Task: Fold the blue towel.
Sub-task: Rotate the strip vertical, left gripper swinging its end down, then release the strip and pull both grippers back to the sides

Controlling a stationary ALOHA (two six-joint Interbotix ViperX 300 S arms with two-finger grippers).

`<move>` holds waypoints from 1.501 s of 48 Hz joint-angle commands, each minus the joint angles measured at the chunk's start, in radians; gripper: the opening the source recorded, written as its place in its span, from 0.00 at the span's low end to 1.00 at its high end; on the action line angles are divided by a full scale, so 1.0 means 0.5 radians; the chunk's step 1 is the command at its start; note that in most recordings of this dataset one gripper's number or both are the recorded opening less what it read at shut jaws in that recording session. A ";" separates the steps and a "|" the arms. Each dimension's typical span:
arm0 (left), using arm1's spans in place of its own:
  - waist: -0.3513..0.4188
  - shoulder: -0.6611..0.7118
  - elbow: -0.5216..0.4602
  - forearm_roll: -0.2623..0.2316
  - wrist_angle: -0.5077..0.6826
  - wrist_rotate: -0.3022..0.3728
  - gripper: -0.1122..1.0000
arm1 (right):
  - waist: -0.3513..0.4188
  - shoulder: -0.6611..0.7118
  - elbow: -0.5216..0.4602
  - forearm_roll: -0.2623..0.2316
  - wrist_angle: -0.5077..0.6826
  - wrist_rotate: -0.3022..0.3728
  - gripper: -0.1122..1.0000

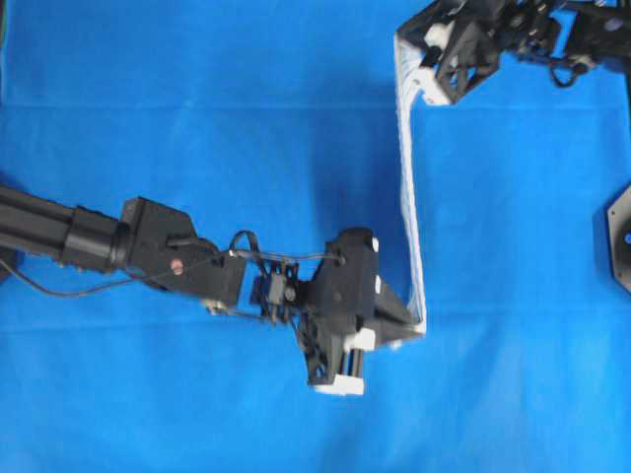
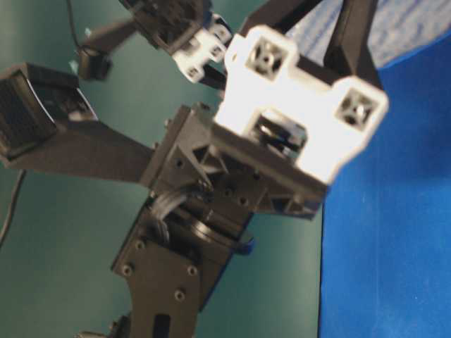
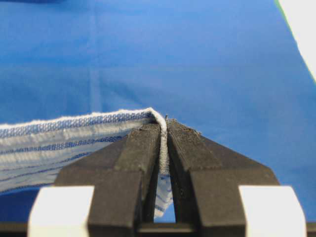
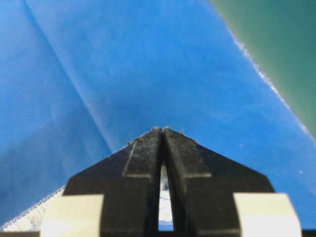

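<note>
Overhead, you have the blue table covering (image 1: 197, 118) beneath the blue-striped white towel (image 1: 408, 197), stretched edge-on between left gripper (image 1: 414, 323) and right gripper (image 1: 422, 61); table-level, arm housings block nearly everything; left wrist, jaws clamp its corner; right wrist, jaws closed, apparently pinching cloth.

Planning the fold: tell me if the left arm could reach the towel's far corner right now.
Probably not: the left gripper is shut on the blue-striped white towel at its near corner, and the right gripper already pinches the far one.
</note>
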 commanded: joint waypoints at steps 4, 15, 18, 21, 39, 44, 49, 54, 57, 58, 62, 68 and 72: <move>-0.021 -0.129 0.160 -0.012 -0.083 -0.055 0.12 | 0.018 0.212 -0.215 -0.003 -0.034 -0.015 0.13; -0.049 -0.261 0.506 -0.015 -0.276 -0.258 0.12 | 0.064 0.414 -0.405 -0.031 -0.074 -0.046 0.13; -0.055 -0.282 0.565 -0.015 -0.310 -0.285 0.12 | 0.077 0.436 -0.439 -0.031 -0.089 -0.052 0.13; -0.061 -0.295 0.592 -0.015 -0.325 -0.291 0.12 | 0.080 0.457 -0.460 -0.031 -0.092 -0.058 0.13; -0.043 -0.276 0.589 -0.015 -0.316 -0.288 0.12 | 0.098 0.482 -0.482 -0.031 -0.086 -0.074 0.13; -0.037 -0.276 0.589 -0.015 -0.313 -0.288 0.18 | 0.098 0.479 -0.488 -0.031 -0.086 -0.074 0.13; -0.025 -0.285 0.592 -0.015 -0.310 -0.279 0.33 | 0.098 0.466 -0.488 -0.031 -0.086 -0.074 0.13; 0.000 -0.328 0.601 -0.003 -0.255 -0.258 0.49 | 0.098 0.430 -0.482 -0.034 -0.083 -0.077 0.21; 0.012 -0.380 0.614 -0.003 -0.178 -0.252 0.55 | 0.098 0.399 -0.472 -0.040 -0.080 -0.080 0.38; 0.018 -0.402 0.620 -0.003 -0.144 -0.252 0.57 | 0.098 0.387 -0.466 -0.046 -0.080 -0.083 0.43; 0.034 -0.512 0.653 0.000 0.012 -0.249 0.64 | 0.098 0.334 -0.439 -0.058 -0.077 -0.092 0.64; 0.046 -0.684 0.721 0.000 0.156 -0.230 0.70 | 0.107 0.218 -0.365 -0.058 -0.077 -0.098 0.61; 0.064 -0.813 0.788 0.000 0.199 -0.215 0.74 | 0.126 0.132 -0.298 -0.055 -0.077 -0.095 0.59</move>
